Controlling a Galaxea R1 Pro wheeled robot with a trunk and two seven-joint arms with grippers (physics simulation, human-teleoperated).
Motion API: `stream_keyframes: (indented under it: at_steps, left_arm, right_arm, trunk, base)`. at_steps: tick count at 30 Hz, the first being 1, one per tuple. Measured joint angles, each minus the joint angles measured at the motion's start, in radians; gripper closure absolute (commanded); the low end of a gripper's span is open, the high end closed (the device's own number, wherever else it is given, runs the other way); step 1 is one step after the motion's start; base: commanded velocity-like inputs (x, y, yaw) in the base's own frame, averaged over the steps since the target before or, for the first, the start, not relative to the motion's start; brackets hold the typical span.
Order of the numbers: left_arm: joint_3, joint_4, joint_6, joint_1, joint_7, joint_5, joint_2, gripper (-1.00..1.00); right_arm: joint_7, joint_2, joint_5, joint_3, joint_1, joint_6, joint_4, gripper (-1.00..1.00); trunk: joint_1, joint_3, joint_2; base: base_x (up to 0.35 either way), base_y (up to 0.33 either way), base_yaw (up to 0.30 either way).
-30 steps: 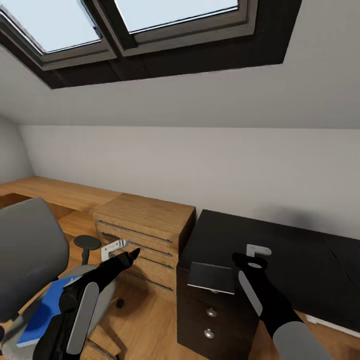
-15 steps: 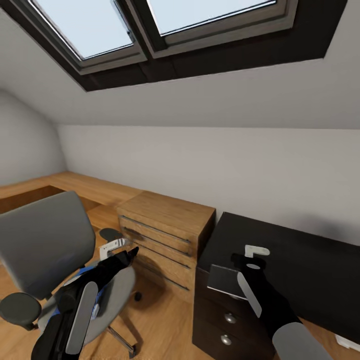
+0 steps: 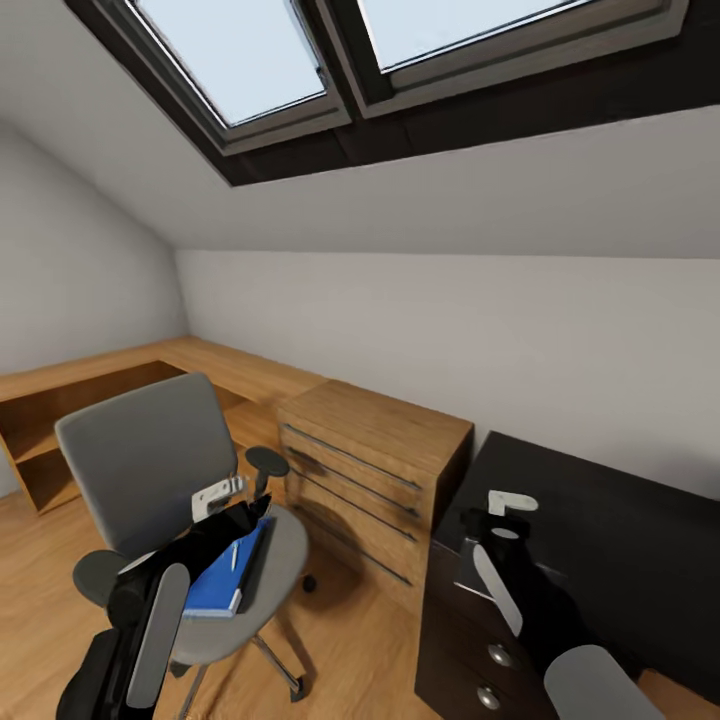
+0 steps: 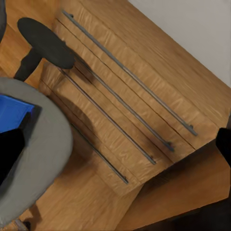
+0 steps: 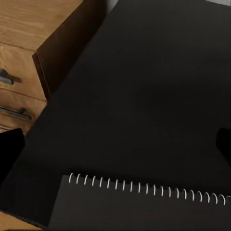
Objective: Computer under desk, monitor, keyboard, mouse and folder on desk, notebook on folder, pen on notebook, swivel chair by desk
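Note:
The grey swivel chair (image 3: 140, 460) stands at the left with the blue folder (image 3: 222, 578) on its seat and the white pen (image 3: 234, 556) lying on the folder. My left gripper (image 3: 250, 505) hangs open just above the seat's far edge. In the left wrist view the folder (image 4: 12, 113) and the seat (image 4: 45, 144) lie below the gripper (image 4: 115, 147). My right gripper (image 3: 485, 520) is open over the near left corner of the black desk (image 3: 620, 540). The right wrist view has the dark spiral-bound notebook (image 5: 139, 209) flat on the desk (image 5: 159, 96), under the open right gripper (image 5: 115, 144).
A light wood drawer unit (image 3: 375, 470) stands between the chair and the desk. A low wooden shelf (image 3: 100, 380) runs along the left wall. Black desk drawers (image 3: 480, 660) face me. Skylights (image 3: 300, 60) sit in the sloped ceiling. Wood floor lies open at the lower left.
The head view has swung to the left, so the room slides right. The chair, folder and pen now show more fully. Both arms keep their pose.

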Motion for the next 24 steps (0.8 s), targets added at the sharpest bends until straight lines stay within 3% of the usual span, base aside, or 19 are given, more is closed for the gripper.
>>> stream_keyframes:
  at_steps: [14,24]
  left_arm:
    - [0.009,0.002,0.0,0.0,0.0,0.0,0.0,-1.0]
    - [0.008,0.003,0.0,0.0,0.0,0.0,-0.001,-1.0]
  right_arm:
    - [0.0,0.019,0.007,0.044,0.004,-0.007,0.006,-1.0]
    - [0.0,0.039,0.012,0.154,0.008,-0.148,0.082,-1.0]
  trunk:
    - [0.0,-0.001,0.0]
    - [0.0,-0.006,0.0]
  base:
    - [0.0,0.0,0.277]
    - [0.0,0.0,0.274]
